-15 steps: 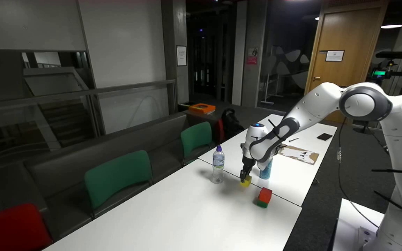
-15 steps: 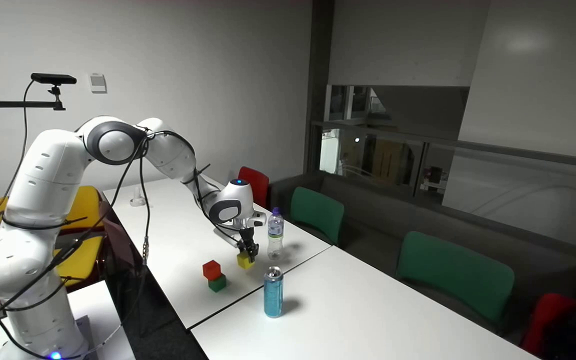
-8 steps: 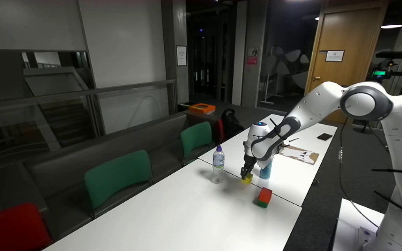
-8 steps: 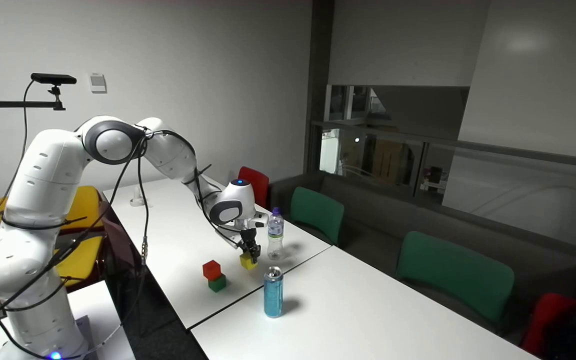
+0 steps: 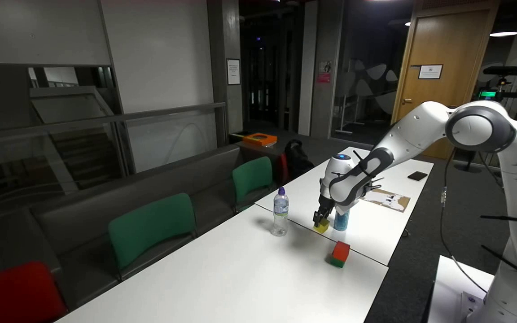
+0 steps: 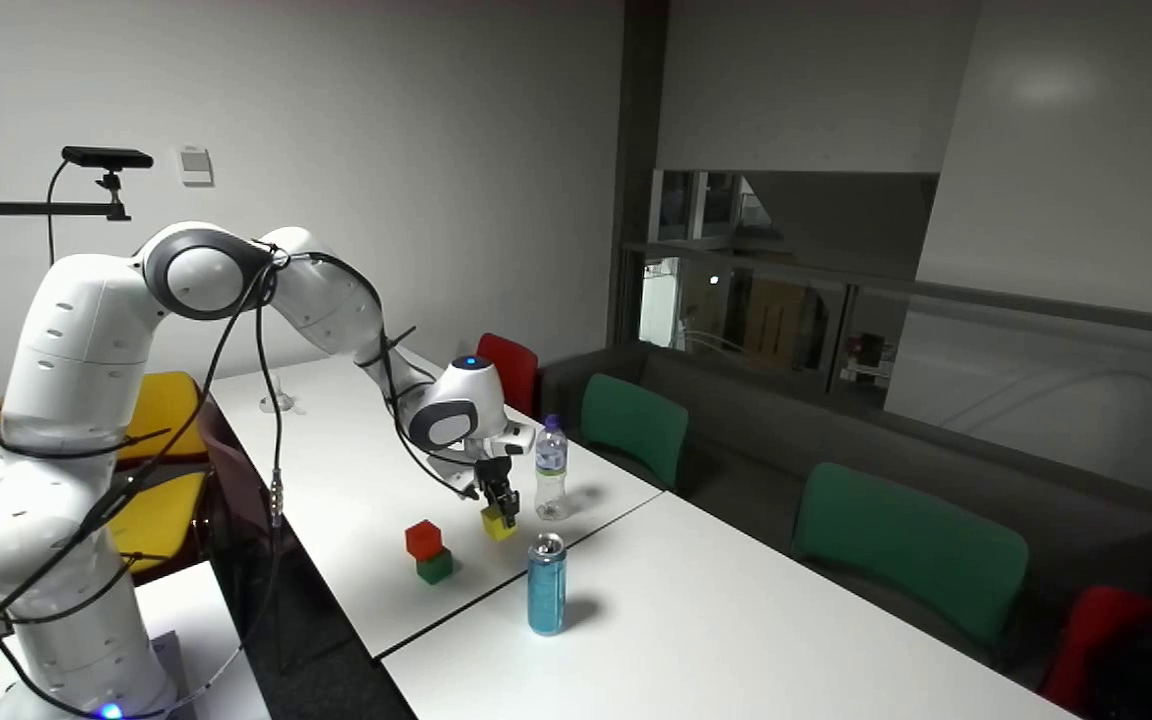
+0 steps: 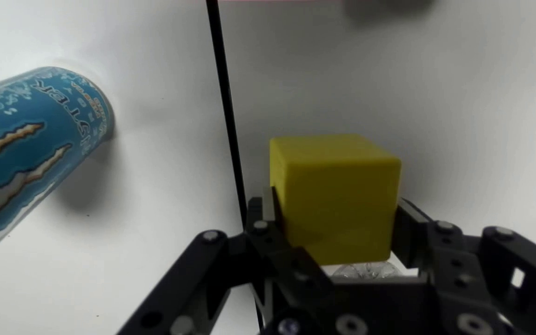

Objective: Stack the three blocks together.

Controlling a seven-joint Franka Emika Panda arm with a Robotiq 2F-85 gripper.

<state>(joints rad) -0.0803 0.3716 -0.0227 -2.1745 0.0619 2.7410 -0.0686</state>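
The gripper (image 7: 335, 204) is clamped on the yellow block (image 7: 342, 216), its fingers (image 7: 410, 237) against opposite sides, and holds it above the table (image 5: 222, 287). Near it, the red block (image 6: 424, 540) sits on the green block (image 6: 435, 567) (not quite squarely: in an exterior view the red one juts out past one side). The can (image 6: 546, 590) stands upright on the other side of the table's black seam (image 7: 227, 107) from that pair; the bottle (image 6: 551, 465), also upright, stands on the pair's side of it.
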